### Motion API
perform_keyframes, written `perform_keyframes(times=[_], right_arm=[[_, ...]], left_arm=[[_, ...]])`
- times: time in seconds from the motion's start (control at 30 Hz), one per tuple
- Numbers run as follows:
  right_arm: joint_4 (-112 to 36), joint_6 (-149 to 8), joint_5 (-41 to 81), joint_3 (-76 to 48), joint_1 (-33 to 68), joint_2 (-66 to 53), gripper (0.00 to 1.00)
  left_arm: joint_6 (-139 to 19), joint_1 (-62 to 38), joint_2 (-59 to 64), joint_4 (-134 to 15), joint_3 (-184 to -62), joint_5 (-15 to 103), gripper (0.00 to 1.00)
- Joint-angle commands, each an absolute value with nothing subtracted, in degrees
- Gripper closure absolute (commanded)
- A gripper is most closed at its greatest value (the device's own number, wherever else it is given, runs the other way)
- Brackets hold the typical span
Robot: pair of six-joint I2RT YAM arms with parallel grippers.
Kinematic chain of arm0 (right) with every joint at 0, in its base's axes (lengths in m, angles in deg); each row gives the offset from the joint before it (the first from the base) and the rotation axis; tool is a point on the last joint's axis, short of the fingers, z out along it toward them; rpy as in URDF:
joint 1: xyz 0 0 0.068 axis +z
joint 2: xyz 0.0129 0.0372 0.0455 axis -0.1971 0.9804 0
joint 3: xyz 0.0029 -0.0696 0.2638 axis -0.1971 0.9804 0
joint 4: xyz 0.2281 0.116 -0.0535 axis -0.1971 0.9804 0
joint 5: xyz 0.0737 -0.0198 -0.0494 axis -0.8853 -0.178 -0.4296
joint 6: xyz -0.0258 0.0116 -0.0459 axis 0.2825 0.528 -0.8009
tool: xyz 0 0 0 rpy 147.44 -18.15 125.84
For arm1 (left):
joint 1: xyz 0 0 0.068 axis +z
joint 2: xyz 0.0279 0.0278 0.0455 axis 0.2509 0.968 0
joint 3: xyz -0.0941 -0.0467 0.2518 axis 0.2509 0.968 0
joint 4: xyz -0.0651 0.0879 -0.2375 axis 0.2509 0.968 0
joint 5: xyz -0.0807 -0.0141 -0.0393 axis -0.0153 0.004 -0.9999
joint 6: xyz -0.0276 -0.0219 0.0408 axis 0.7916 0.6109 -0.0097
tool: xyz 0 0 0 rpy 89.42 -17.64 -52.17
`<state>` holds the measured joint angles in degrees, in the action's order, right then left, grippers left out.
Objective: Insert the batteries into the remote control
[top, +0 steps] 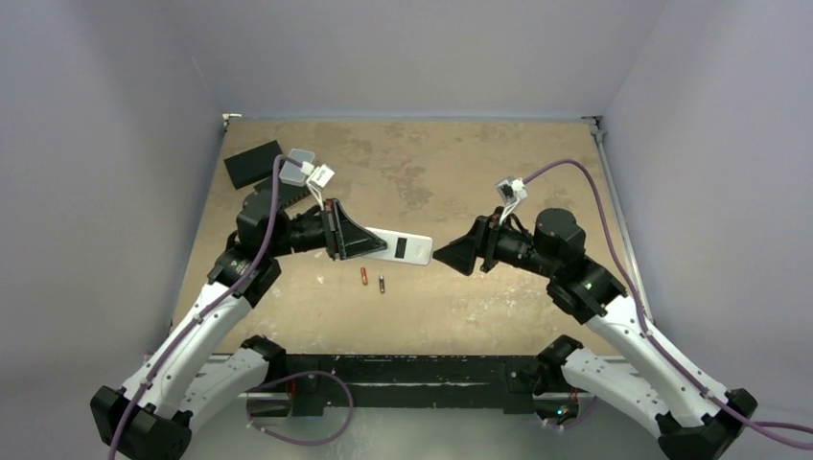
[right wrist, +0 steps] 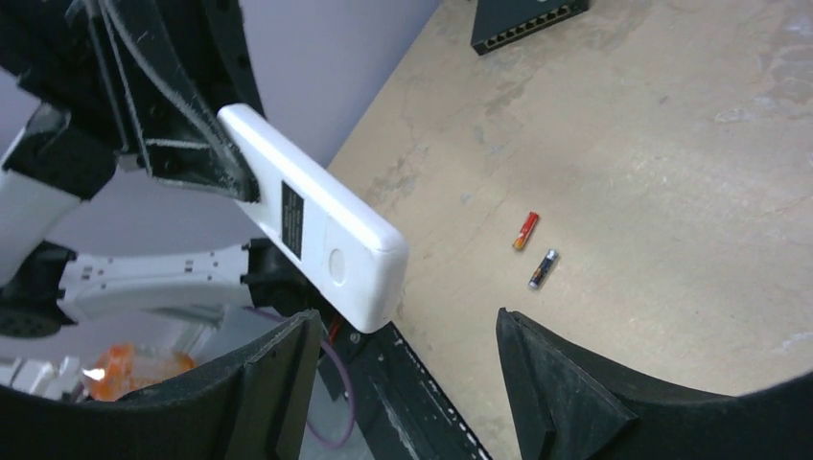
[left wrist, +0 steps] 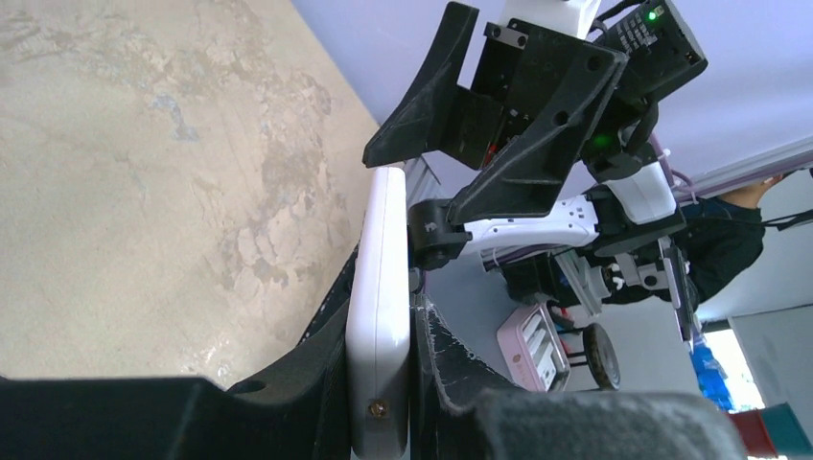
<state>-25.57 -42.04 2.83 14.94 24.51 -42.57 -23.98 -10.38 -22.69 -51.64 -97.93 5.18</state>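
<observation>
Left claw [top: 367, 241] pinches the remote control [top: 404, 249] by one end, holding it raised over the surface [top: 479, 172] at mid-frame in the top view; right claw [top: 449, 256] stands spread just off its free end. Reddish battery [top: 364, 277] and dark battery [top: 382, 284] lie side by side just below the remote

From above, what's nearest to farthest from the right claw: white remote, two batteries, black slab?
1. The remote control, just left of the right claw.
2. The dark battery and orange battery, on the table: too close to call.
3. The black slab, far left corner.
</observation>
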Motion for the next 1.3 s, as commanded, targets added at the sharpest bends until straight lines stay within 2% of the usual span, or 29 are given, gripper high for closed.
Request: perform_keyframes(times=[0.0, 0.1, 0.3, 0.73, 1.27], right_arm=[[-28.55, -34.79, 9.65, 15.46, 24.19, -43.53, 0.25], [-30.26, -32.18, 8.07, 16.14, 24.23, -43.74, 0.22], [-35.87, -27.92, 6.09, 17.56, 24.19, -42.67, 0.21], [-43.88, -24.04, 3.01, 17.98, 24.29, -39.27, 0.30], [-46.76, -22.39, 0.86, 18.59, 25.41, -37.18, 0.37]], left_arm=[[-18.92, -10.52, -25.02, -59.34, -96.21, 8.40, 1.00], [-17.19, -10.52, -26.29, -60.49, -95.23, 9.84, 1.00], [-14.95, -10.52, -28.52, -61.18, -94.42, 12.01, 1.00], [-11.24, -10.52, -29.35, -64.64, -91.75, 11.83, 1.00], [-10.64, -10.52, -28.86, -65.29, -91.38, 12.63, 1.00]])
